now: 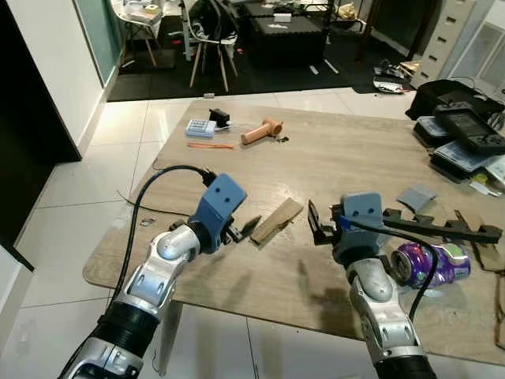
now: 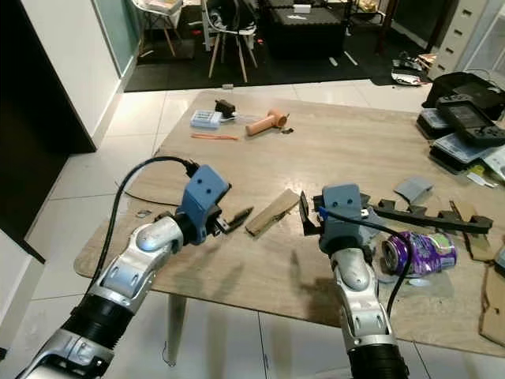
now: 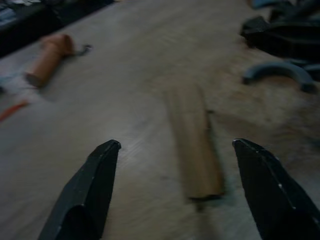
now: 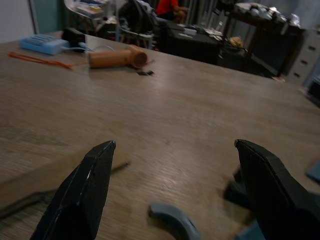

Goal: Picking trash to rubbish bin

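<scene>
Both silver arms reach over the near edge of the wooden table [image 1: 331,150]. Left gripper [image 1: 246,227], jaws spread wide and empty, points at the flat brown cardboard strip [image 1: 277,219] just beyond its fingertips, apparently lined up for a grasp. Right gripper [image 1: 318,223], equally open and empty, hovers beside it. Toward the right edge lies a crumpled purple can [image 1: 430,262], glossy and dented, among dark plastic scraps.
</scene>
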`<state>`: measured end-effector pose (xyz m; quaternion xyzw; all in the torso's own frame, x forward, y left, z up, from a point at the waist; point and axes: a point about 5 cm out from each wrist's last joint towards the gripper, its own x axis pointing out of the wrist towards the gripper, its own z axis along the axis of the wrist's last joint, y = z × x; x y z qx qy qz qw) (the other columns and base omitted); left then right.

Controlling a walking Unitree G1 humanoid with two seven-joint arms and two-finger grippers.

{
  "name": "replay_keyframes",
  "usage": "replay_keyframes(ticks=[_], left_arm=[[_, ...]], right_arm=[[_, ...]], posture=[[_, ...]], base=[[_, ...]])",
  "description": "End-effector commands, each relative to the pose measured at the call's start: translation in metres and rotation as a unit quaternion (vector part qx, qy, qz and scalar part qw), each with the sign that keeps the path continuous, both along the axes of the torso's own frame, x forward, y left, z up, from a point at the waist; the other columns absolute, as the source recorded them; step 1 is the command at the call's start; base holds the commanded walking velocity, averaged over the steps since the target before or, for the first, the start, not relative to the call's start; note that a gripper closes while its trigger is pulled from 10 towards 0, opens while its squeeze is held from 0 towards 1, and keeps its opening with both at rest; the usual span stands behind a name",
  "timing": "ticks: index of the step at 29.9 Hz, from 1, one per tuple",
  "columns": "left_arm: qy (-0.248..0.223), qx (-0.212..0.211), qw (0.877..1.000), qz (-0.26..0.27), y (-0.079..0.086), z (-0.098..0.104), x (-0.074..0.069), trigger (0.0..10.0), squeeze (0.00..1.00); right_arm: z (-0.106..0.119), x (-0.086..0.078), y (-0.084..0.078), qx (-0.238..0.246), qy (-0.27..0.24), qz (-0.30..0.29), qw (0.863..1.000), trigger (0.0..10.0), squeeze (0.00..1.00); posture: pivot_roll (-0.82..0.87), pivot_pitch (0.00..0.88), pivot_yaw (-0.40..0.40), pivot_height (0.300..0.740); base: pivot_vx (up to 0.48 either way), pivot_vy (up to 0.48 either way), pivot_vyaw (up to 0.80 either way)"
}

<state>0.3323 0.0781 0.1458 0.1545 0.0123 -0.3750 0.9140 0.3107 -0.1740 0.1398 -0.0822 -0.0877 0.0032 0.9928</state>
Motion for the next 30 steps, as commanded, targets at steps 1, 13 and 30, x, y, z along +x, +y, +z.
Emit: replay_keyframes(ticks=[1, 13, 30], left_arm=[[0.008, 0.013, 1.0, -0.015, -0.008, -0.007, 0.0, 10.0, 1.0], [0.094, 0.015, 0.995, 0.011, -0.016, -0.032, 0.009, 10.0, 1.0], [0.139, 0.005, 0.987, 0.078, -0.023, -0.048, 0.019, 10.0, 0.0]], right_arm=[[-0.007, -0.001, 0.0, 0.003, 0.016, -0.002, 1.0, 10.0, 0.0], [-0.001, 0.003, 0.002, 0.021, 0.01, -0.002, 1.0, 10.0, 0.0], [0.003, 0.006, 0.013, 0.04, 0.006, 0.015, 0.999, 10.0, 0.0]], posture=[[-0.06, 0.097, 0.057, 0.74], [-0.08, 0.152, 0.073, 0.74], [-0.08, 0.172, 0.054, 0.74]], base=[[0.0, 0.0, 0.0], [0.0, 0.0, 0.0], [0.0, 0.0, 0.0]])
